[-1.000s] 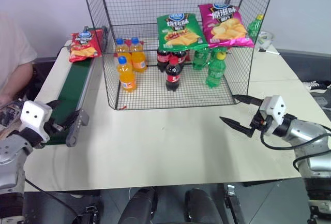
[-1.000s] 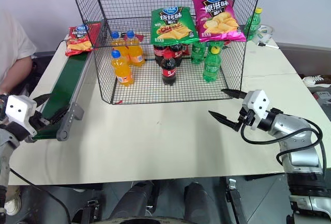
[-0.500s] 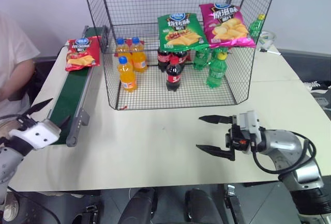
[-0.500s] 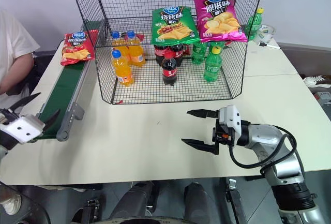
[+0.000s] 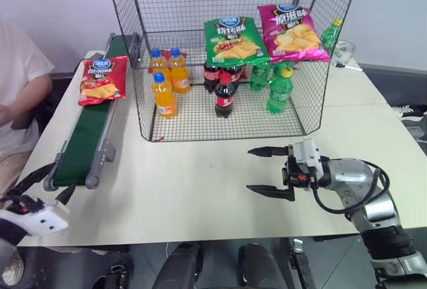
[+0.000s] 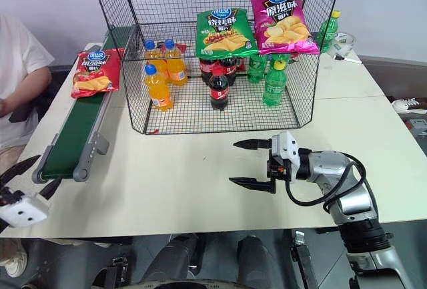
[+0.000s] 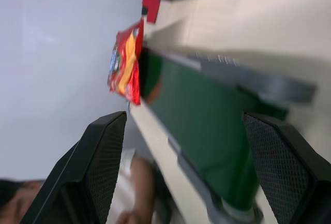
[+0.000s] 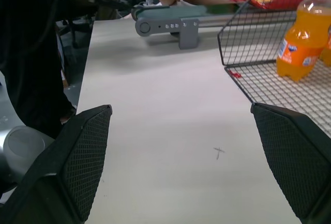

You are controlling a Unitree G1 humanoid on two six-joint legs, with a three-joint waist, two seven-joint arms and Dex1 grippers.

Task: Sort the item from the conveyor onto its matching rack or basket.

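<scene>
The glossy red crisp bag (image 5: 100,81) lies flat on the long dark green conveyor belt (image 5: 83,145), towards its far end, beside the tall black wire-mesh rack (image 5: 227,55). My left gripper (image 6: 30,177) hangs off the near end of the belt, fingers spread wide and empty, well short of the bag. My right gripper (image 5: 270,170) hovers over the pale tabletop (image 5: 200,189), fingers also apart, holding nothing. I judge the risk to be a shallow pinch: the slick foil could slide free or crush.
</scene>
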